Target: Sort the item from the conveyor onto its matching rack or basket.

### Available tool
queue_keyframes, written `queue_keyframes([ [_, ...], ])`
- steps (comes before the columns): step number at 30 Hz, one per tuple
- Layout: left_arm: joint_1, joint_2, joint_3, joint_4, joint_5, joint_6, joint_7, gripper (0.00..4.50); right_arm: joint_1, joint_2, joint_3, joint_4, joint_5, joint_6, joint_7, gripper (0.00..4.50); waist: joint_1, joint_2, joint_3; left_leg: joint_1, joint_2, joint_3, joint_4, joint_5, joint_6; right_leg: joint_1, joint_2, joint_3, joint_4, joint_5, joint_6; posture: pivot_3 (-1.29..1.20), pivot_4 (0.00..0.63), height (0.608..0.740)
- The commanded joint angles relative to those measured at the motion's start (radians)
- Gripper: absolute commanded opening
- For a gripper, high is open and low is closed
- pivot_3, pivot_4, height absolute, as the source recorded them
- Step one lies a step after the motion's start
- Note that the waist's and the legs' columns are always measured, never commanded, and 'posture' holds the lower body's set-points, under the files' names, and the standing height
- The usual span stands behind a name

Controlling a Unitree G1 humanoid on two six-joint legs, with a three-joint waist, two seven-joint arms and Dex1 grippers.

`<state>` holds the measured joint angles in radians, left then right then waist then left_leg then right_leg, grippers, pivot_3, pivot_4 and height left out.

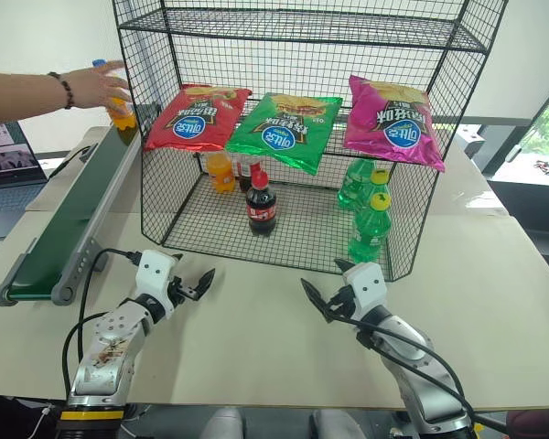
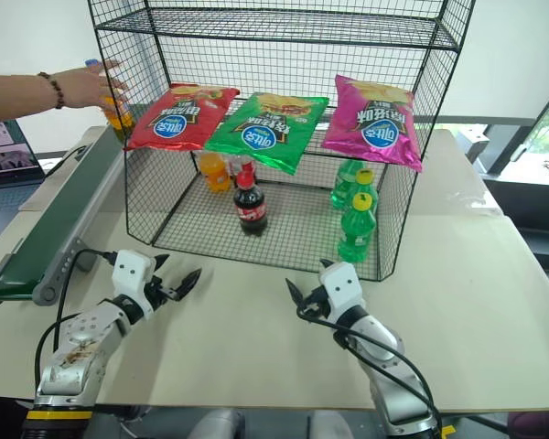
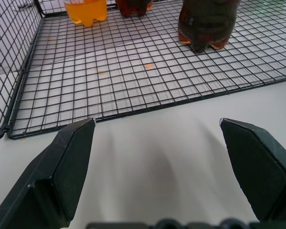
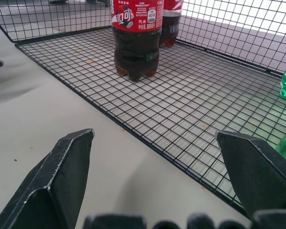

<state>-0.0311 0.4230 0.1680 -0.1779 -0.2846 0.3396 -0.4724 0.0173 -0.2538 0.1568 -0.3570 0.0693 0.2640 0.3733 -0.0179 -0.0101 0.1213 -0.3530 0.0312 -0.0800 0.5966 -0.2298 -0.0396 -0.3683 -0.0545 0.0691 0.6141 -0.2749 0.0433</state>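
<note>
A person's hand [image 1: 91, 87] grips the item [image 1: 122, 113], a small orange soda bottle with a blue cap, over the far end of the conveyor [image 1: 69, 215]. The green belt runs along the table's left side. The tall black wire rack [image 1: 165, 197] stands at the table's middle. My left gripper [image 1: 199, 283] hovers open over the table in front of the rack's left corner, nothing between its fingers [image 3: 69, 162]. My right gripper [image 1: 320, 274] is open too, empty, in front of the rack's right half. Both are far from the item.
On the rack's bottom tier stand an orange bottle [image 1: 220, 172], two cola bottles [image 1: 261, 203] and green bottles [image 1: 371, 224]. Red [image 1: 197, 117], green [image 1: 288, 128] and pink [image 1: 393, 119] chip bags lie on the tier above. A laptop [image 1: 5, 160] sits far left.
</note>
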Motion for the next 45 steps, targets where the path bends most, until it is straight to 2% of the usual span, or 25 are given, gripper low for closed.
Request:
queue_keyframes([
  [1,0.017,0.014,0.103,-0.121,-0.085,0.027,0.008,4.44,-0.058,-0.031,-0.041,-0.061,0.081,0.030,0.066,4.50,-0.001,0.000,0.000,0.000,0.000,0.000,0.000,0.000,0.000,0.000,0.000,0.000,0.000,0.000,0.000,0.00,0.150,0.738],
  [5,0.041,0.015,0.209,-0.226,-0.152,0.074,0.058,4.44,-0.145,-0.089,-0.066,-0.087,0.189,0.088,0.172,4.50,-0.002,0.000,0.000,0.000,0.000,0.000,0.000,0.000,0.000,0.000,0.000,0.000,0.000,0.000,0.000,0.00,0.150,0.738],
  [10,0.058,0.032,0.401,-0.321,-0.223,0.138,0.162,4.44,-0.325,-0.133,-0.066,-0.095,0.355,0.178,0.322,4.50,-0.003,0.000,0.000,0.000,0.000,0.000,0.000,0.000,0.000,0.000,0.000,0.000,0.000,0.000,0.000,0.00,0.150,0.738],
  [19,0.098,0.034,0.627,-0.284,-0.254,0.144,0.293,4.44,-0.577,-0.073,0.007,0.006,0.464,0.232,0.456,4.50,0.001,-0.001,0.000,0.001,0.000,-0.001,0.000,0.000,0.000,0.000,0.000,-0.001,0.000,0.001,-0.001,0.00,0.150,0.738],
  [25,0.096,0.110,0.702,-0.171,-0.284,0.139,0.235,4.44,-0.679,-0.023,0.041,0.055,0.486,0.220,0.523,4.50,0.001,-0.001,0.000,0.001,0.000,-0.001,0.000,0.000,0.000,-0.001,0.000,-0.001,0.001,0.001,-0.002,0.00,0.150,0.738],
  [29,0.087,0.159,0.707,-0.093,-0.297,0.127,0.183,4.44,-0.726,-0.008,0.045,0.090,0.482,0.207,0.555,4.50,0.000,0.000,0.000,0.001,0.000,0.000,0.000,0.000,0.000,-0.001,0.000,-0.001,0.001,0.001,-0.002,0.00,0.150,0.738],
  [45,0.038,0.202,0.676,0.035,-0.300,0.100,0.132,4.44,-0.759,-0.017,0.026,0.061,0.521,0.244,0.593,4.50,-0.003,0.000,0.000,0.000,0.001,0.000,-0.002,0.000,0.000,-0.002,0.000,-0.001,0.001,0.001,-0.002,0.00,0.150,0.738],
])
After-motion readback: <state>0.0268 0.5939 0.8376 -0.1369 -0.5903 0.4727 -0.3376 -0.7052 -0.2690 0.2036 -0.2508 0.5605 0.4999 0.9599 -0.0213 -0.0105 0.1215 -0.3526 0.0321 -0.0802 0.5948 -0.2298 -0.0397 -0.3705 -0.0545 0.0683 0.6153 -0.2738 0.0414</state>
